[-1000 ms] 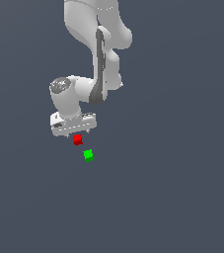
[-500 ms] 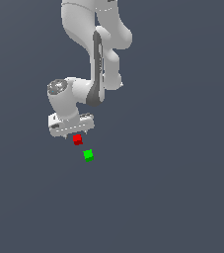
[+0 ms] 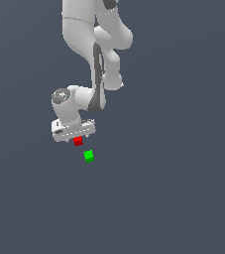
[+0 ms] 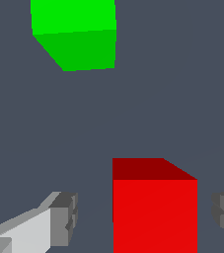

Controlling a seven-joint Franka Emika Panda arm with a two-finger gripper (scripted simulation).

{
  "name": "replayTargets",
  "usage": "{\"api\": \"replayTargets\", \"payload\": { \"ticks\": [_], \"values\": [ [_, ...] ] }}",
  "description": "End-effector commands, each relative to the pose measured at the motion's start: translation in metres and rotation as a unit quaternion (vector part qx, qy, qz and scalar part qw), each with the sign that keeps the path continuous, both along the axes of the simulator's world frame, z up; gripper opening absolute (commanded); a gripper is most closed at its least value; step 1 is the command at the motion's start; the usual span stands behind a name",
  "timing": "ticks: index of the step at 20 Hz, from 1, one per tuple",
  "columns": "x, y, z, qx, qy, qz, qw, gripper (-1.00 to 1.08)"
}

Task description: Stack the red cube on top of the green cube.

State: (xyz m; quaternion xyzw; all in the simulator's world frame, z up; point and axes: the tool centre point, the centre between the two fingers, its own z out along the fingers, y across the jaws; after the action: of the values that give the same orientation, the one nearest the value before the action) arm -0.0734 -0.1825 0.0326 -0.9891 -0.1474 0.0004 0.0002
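The white two-fingered gripper [image 4: 143,217] is spread wide, the small bright red cube [image 4: 155,207] sitting between its grey pads [image 4: 64,217] with gaps either side. The small bright green cube [image 3: 88,156] rests nearby, apart.

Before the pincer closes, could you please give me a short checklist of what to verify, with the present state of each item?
1. Pincer open: ok, fingers apart.
2. Red cube between the fingers: ok.
3. Cube centred in the gap: not ok, a wider gap shows on one side.
4. Green cube clear of the pincer: ok, it stands apart.
5. Red cube not yet stacked on the green cube: ok.
6. Pincer low enough: cannot tell.
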Motion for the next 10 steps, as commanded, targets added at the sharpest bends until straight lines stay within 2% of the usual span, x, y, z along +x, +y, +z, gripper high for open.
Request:
{"api": "replayTargets", "payload": {
  "ticks": [1, 5, 6, 10],
  "values": [
    [0.0004, -0.0004, -0.0085, 0.0, 0.0, 0.0, 1.0, 1.0],
    [0.0012, -0.0004, -0.0127, 0.0, 0.0, 0.0, 1.0, 1.0],
    [0.0012, -0.0004, -0.0127, 0.0, 0.0, 0.0, 1.0, -1.0],
    [0.0012, -0.0004, -0.0127, 0.0, 0.0, 0.0, 1.0, -1.0]
  ]
}}
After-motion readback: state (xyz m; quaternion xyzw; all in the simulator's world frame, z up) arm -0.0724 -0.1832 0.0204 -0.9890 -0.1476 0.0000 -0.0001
